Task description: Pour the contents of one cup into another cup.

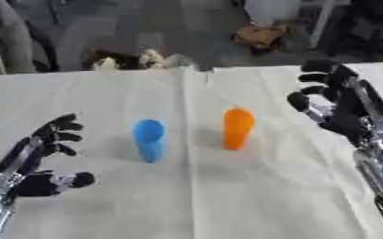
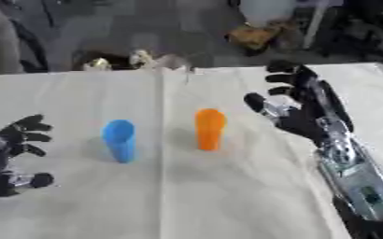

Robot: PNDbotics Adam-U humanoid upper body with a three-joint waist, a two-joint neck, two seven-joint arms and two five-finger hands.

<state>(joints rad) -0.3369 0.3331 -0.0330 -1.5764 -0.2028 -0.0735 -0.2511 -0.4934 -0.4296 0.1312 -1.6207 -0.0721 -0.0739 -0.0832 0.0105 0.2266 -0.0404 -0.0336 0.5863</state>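
The surface (image 1: 252, 196) is covered with a pale, matt cloth with soft creases. The blue cup (image 1: 149, 139) and orange cup (image 1: 237, 128) look like smooth plastic. Each robot hand (image 2: 302, 108) is matt black; shiny silver metal is seen at the right wrist (image 2: 351, 175).

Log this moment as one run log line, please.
stage: pre-grasp | blue cup: upright, untouched | orange cup: upright, untouched | left hand: open, left of blue cup | right hand: open, right of orange cup

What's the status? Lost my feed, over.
Left hand open, right hand open, both empty. Blue cup and orange cup upright, apart, untouched. Nothing between hands and cups.
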